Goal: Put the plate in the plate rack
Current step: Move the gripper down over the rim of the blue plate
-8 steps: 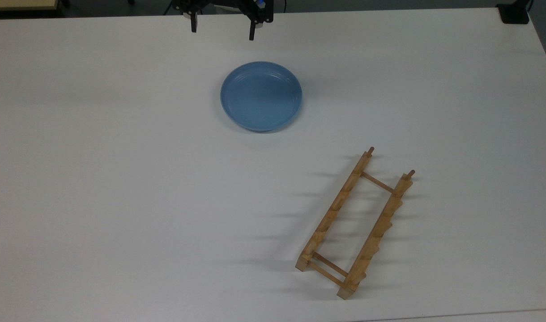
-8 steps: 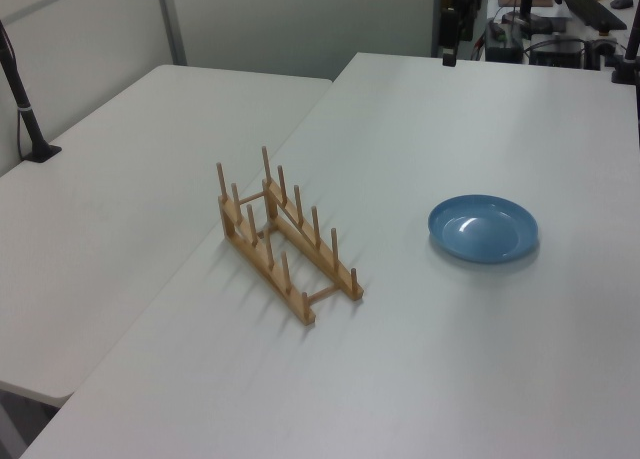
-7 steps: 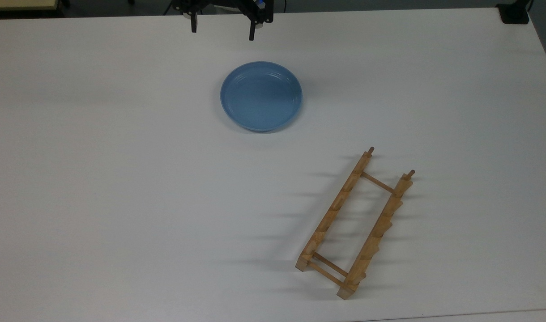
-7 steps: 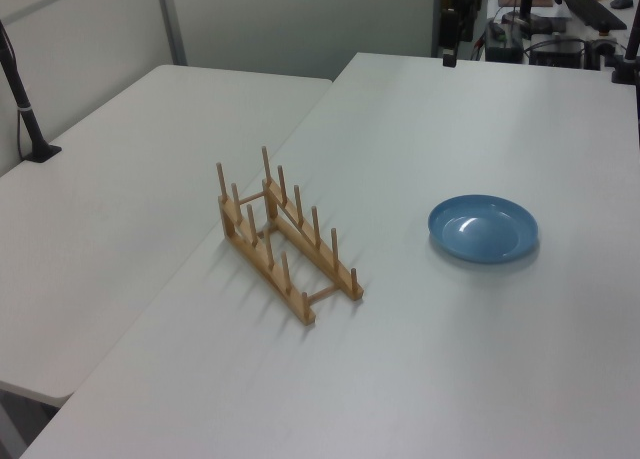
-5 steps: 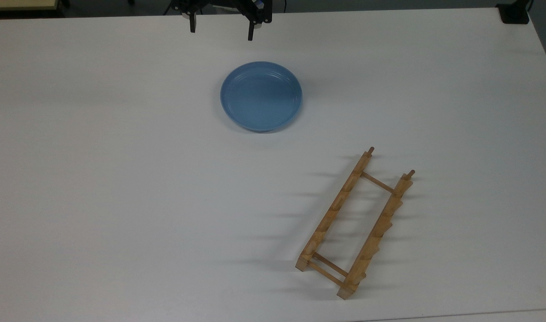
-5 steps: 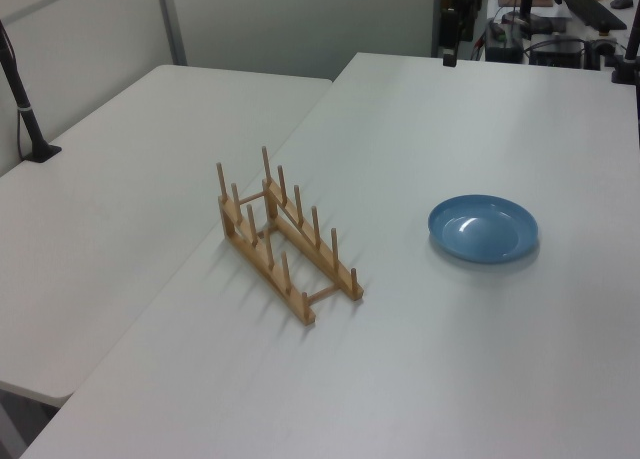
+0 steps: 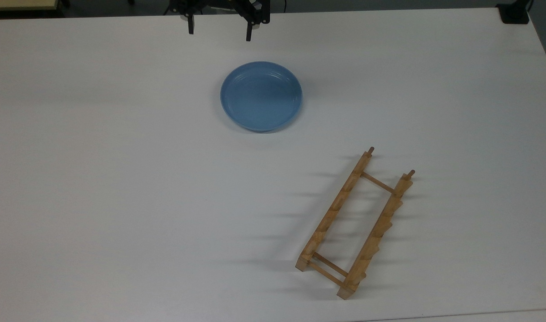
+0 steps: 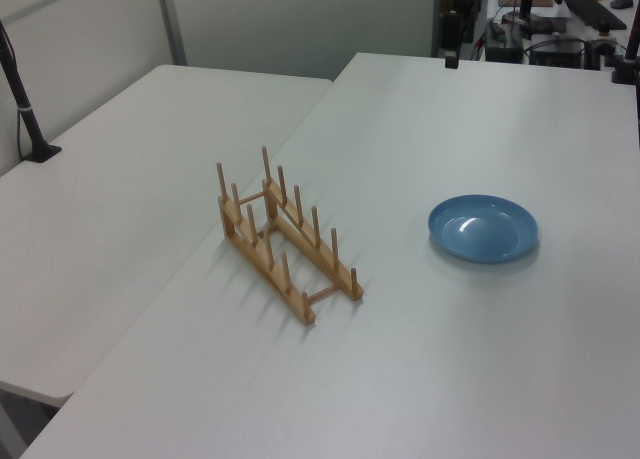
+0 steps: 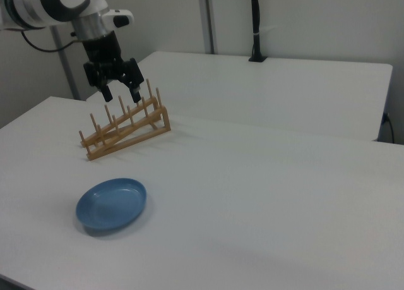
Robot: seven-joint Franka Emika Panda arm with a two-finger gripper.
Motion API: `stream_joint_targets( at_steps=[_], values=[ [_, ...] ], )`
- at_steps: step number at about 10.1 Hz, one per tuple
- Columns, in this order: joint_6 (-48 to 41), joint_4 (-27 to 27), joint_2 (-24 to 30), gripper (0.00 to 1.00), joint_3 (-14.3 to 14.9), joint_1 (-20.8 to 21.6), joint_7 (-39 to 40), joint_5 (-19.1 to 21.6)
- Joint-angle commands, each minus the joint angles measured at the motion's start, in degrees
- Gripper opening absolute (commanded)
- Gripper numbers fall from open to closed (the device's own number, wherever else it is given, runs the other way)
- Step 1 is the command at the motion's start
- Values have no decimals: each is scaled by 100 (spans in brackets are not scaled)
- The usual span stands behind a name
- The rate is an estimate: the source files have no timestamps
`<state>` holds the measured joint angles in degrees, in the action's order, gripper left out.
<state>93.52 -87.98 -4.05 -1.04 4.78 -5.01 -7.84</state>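
The gripper (image 9: 122, 95) hangs empty with its fingers spread wide, above the white table (image 7: 121, 179) near its far edge in the top view. The plate (image 7: 261, 96) lies flat on that table, apart from the plate rack (image 7: 354, 223). A second white table (image 8: 120, 209) adjoins it, backed by pale partition walls (image 9: 303, 18).

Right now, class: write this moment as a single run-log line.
pincer: open, above table, empty | round light-blue plate: flat on white table | light-brown wooden plate rack: empty, apart from plate
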Motion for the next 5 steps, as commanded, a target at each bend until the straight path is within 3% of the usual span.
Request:
stream_joint_targets(
  at_steps=[1,2,4,5],
  values=[
    [123,-455,-60,100,69,-4,1523,125],
    [245,-770,-113,100,69,-13,2147,125],
    [1296,-1605,-375,100,69,14,2320,38],
    [1440,-1652,-699,100,69,14,2320,-50]
  ],
)
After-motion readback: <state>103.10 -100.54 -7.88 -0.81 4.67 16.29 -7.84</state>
